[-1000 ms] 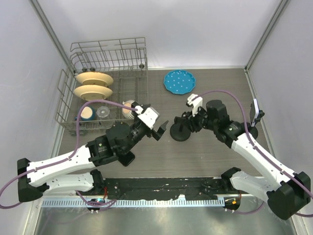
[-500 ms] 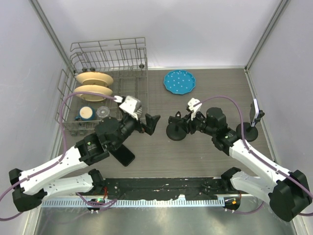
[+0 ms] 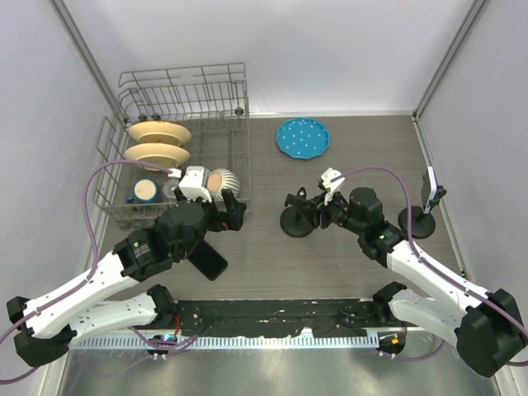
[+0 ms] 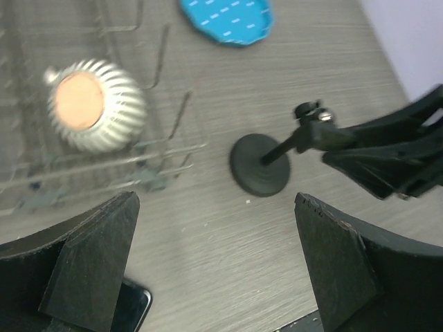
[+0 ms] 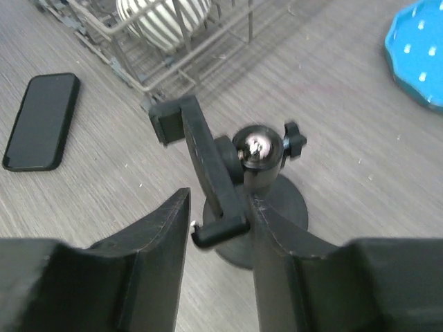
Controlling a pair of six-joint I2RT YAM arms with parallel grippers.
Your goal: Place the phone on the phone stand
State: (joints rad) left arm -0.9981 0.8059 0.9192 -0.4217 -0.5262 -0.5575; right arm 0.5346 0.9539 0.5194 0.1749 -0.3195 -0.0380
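Nearest the arm bases, the phone point(image 3: 212, 264) lies flat and dark on the table point(image 3: 346, 165), partly under the left arm and just behind the left gripper point(image 4: 214, 204); in the left wrist view only one corner of it shows, low beside the finger on that view's left side. That gripper's fingers point(image 4: 90, 266) are spread wide and hold nothing. Ahead of them, in the gap, stands the phone stand point(image 3: 297, 224) on its round black base, upright on the wood, with no phone on it. The right gripper point(image 5: 220, 207) reaches it from the other side: its fingers point(image 5: 149, 266) are drawn in close on either side of the lower lip of the cradle point(image 5: 205, 155) and are opening around it, the ball head just beyond their tips. Off to the outer side of the right fingers, well apart, a second stand point(image 3: 419, 221) stands by the wall. Beyond the left fingers is the dish rack point(image 3: 239, 107), with a striped bowl point(image 4: 93, 104) on its side nearest them, a cup point(image 3: 146, 190) further along, and two cream plates point(image 3: 158, 132) on edge behind. Farthest ahead of both pairs of fingers lies the blue plate point(image 3: 303, 137)
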